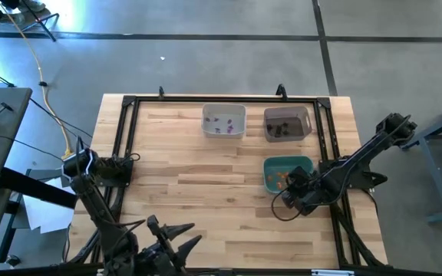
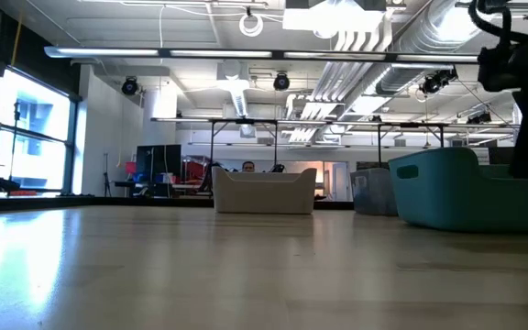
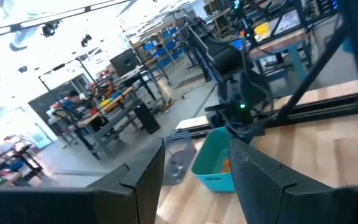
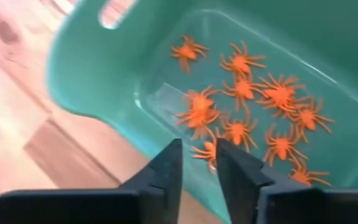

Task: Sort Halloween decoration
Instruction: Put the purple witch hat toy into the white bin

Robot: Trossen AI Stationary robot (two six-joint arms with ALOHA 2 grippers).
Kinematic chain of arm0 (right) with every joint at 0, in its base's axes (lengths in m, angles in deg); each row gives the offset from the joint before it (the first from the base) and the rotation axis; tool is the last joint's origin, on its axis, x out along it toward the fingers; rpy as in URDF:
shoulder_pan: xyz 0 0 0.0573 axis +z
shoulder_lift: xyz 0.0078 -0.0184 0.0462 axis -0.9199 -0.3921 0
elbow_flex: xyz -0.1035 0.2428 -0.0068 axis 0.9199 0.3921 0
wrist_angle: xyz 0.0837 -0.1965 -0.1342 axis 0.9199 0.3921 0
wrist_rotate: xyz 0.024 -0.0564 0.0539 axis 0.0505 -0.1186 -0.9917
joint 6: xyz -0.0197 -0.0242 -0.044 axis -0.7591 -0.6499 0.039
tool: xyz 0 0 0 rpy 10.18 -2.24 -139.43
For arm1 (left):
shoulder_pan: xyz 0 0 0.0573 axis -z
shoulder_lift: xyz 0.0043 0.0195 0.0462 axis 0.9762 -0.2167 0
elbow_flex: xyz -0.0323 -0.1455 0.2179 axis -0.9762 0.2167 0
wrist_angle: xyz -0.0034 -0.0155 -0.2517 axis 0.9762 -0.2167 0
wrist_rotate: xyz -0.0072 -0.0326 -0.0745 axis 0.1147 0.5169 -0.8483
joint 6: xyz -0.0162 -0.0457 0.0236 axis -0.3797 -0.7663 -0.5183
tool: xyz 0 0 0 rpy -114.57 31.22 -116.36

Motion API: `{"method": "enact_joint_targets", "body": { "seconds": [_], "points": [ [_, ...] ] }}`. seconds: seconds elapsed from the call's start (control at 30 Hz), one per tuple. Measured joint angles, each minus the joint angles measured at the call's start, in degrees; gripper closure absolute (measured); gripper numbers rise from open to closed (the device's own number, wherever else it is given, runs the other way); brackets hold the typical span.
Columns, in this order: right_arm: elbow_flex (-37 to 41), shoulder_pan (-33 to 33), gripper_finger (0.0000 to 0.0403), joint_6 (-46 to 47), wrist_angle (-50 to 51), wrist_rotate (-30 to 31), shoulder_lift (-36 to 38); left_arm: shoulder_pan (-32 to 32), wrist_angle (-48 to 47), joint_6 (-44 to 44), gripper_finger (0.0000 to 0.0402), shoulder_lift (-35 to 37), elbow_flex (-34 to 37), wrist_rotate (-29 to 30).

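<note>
Two grippers: the right gripper (image 4: 199, 158) at work above the teal bin (image 4: 86, 68), the left gripper (image 3: 194, 177) waiting at the table's near edge, well apart from that bin.
Right fingers (image 4: 166, 168): a narrow gap between them, nothing held, tips over the bin's near wall.
Left fingers (image 3: 145, 177): partly open, empty.
Orange spiders (image 4: 241, 106): about a dozen, lying loose on the teal bin's floor.
Purple trinkets (image 1: 222, 125): in the white bin (image 1: 224, 110), beyond the teal bin.
Dark bin (image 1: 287, 113): directly behind the teal bin; contents too small to tell.
</note>
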Motion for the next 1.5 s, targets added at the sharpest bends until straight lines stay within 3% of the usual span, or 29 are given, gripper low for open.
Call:
{"method": "enact_joint_targets", "body": {
  "seconds": [0.17,0.3,0.57,0.63,0.77,0.9,1.0,1.07,1.3,1.5],
  "points": [
    [-3.72,0.00,0.0270,-0.79,2.30,0.10,0.00,1.72,-0.62,-2.60,0.0236,0.00,0.00,0.08],
    [-8.46,0.00,0.0262,-1.76,5.82,0.10,-0.02,3.10,-4.44,-5.00,0.0236,0.00,0.00,0.08],
    [-18.30,0.01,0.0270,-10.95,6.05,3.20,-0.02,3.03,-23.73,-27.13,0.0236,0.00,0.00,-0.19],
    [-20.57,0.00,0.0270,-13.20,6.06,5.06,-0.02,2.05,-30.26,-34.30,0.0236,0.00,0.00,-2.64],
    [-24.47,0.00,0.0270,-17.18,5.68,10.36,-0.02,-2.16,-42.19,-47.78,0.0236,0.00,0.00,-16.96],
    [-26.14,-0.04,0.0270,-22.21,0.86,15.38,0.00,-8.36,-57.99,-60.40,0.0236,0.00,0.00,-38.66],
    [-26.16,-1.03,0.0270,-26.88,-3.51,15.71,-0.27,-12.74,-73.71,-70.87,0.0236,0.00,0.00,-53.78],
    [-26.09,-2.11,0.0270,-28.97,-4.77,15.48,-0.62,-15.02,-81.20,-74.61,0.0236,-0.03,0.70,-59.78],
    [-25.91,-8.29,0.0270,-34.31,-7.13,14.45,-5.97,-20.56,-85.34,-72.32,0.0236,-0.20,8.94,-79.84],
    [-25.85,-13.83,0.0270,-41.24,-13.22,6.81,-13.43,-23.40,-86.93,-66.34,0.0236,-0.24,18.16,-89.09]
  ]
}}
